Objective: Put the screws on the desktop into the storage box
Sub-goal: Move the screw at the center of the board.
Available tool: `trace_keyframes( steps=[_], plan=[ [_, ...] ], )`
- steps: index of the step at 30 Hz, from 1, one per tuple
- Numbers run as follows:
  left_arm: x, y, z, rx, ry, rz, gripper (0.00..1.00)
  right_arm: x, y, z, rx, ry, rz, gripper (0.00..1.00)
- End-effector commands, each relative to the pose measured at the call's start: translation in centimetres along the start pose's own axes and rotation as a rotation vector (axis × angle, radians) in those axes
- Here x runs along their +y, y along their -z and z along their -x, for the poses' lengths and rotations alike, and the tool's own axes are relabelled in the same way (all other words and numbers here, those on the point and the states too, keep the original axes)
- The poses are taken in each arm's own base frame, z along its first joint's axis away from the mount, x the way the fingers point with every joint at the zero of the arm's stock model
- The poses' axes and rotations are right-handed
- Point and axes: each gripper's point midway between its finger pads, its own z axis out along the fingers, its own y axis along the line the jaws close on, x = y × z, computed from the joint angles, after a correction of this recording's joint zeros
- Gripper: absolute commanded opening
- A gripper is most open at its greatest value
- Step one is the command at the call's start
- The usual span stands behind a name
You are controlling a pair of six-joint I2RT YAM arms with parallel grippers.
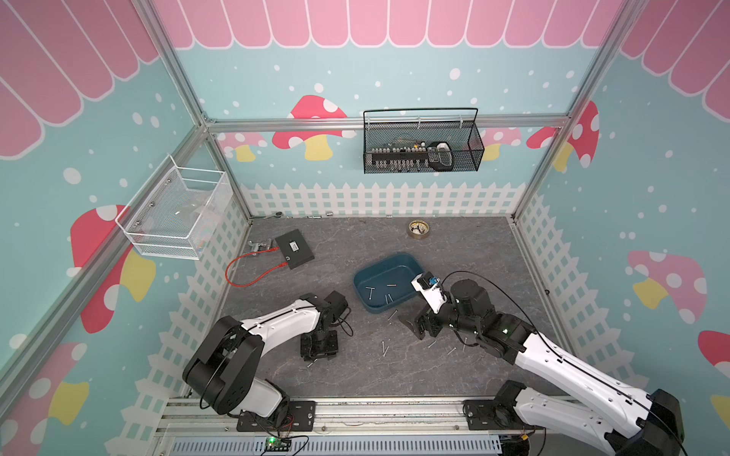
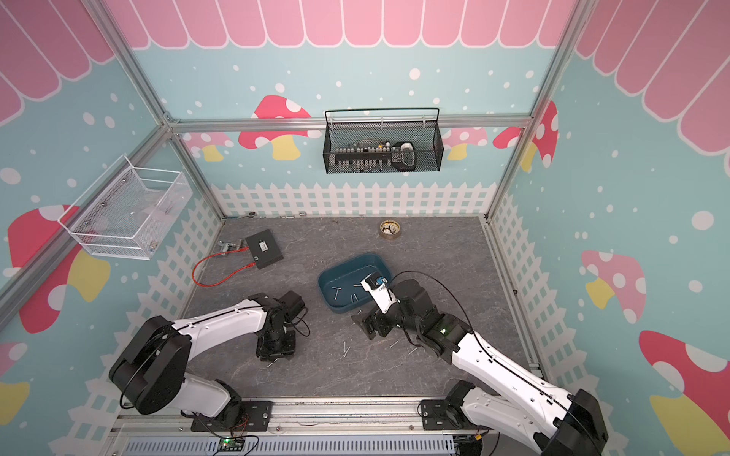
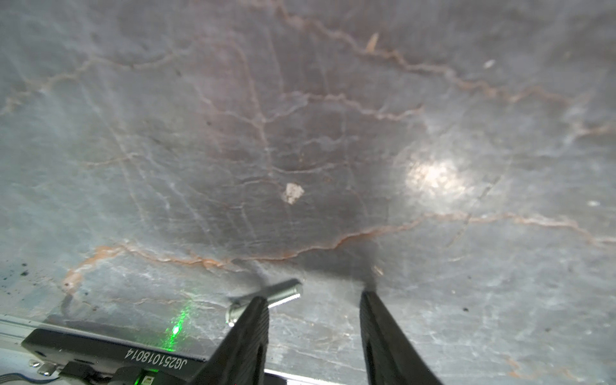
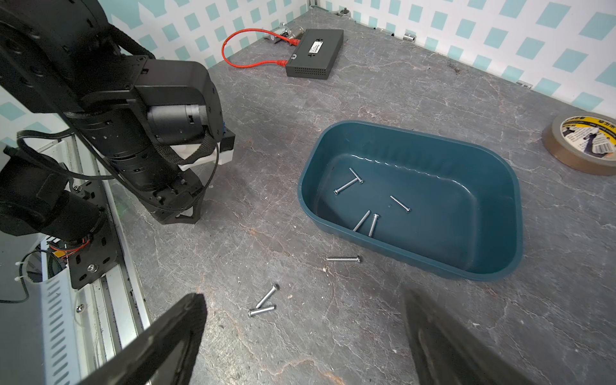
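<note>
- My left gripper (image 3: 315, 296) points straight down at the desktop (image 3: 300, 133), close to the front edge on the left side. Its jaws stand partly apart with bare surface between them, and they grip nothing.
- One screw (image 3: 283, 293) lies flat on the desktop under that gripper. In the left wrist view it crosses beneath the tip of one finger (image 3: 253, 326), with one end poking into the gap and the other outside it. I cannot tell whether the finger touches it.
- My right gripper (image 4: 303, 295) is spread wide and holds nothing. It hangs above the desktop just in front of the tub (image 4: 433, 150).
- The tub sits around the middle of the desktop, upright, and I count five screws on its floor. Two of them cross (image 4: 346, 186), one lies alone (image 4: 400, 203), and two lie side by side (image 4: 373, 225) against the near wall.
- Outside the tub, a single screw (image 4: 343, 258) lies just beside the near wall.
- A pair of screws (image 4: 266, 296) lies nearer my right gripper, touching at one end in a V.
- In a top view, three more screws (image 1: 451, 350) lie scattered on the desktop close beside the right arm.
- A tape roll (image 4: 583, 143) lies towards the back of the desktop.
- A flat black case (image 4: 316, 53) with a red cable (image 4: 230, 56) sits at the back left, well apart from the tub.
</note>
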Motion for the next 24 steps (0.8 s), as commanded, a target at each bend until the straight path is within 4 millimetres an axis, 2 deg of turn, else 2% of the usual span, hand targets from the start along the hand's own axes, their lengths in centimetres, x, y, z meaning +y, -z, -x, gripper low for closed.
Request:
trace_keyframes(
  steps=[1, 5, 18, 21, 24],
  plan=[
    [-1.3, -0.3, 0.8, -0.017, -0.023, -0.049, 0.45, -0.3, -0.2, -0.2, 0.007, -0.003, -0.009, 0.97],
    [-2.7, 0.4, 1.3, -0.026, -0.041, -0.105, 0.44, -0.3, -0.3, -0.3, 0.009, -0.002, -0.008, 0.97],
    [-8.7, 2.4, 2.2, -0.025, -0.130, -0.323, 0.43, -0.4, -0.5, -0.5, 0.021, -0.001, -0.014, 0.97],
    [-9.4, 3.3, 2.6, -0.046, -0.149, -0.336, 0.43, -0.4, -0.5, -0.6, 0.022, -0.001, -0.014, 0.97],
    [-8.8, 4.0, 3.0, -0.069, -0.144, -0.302, 0.43, -0.4, -0.4, -0.6, 0.023, -0.001, -0.014, 0.97]
  ],
)
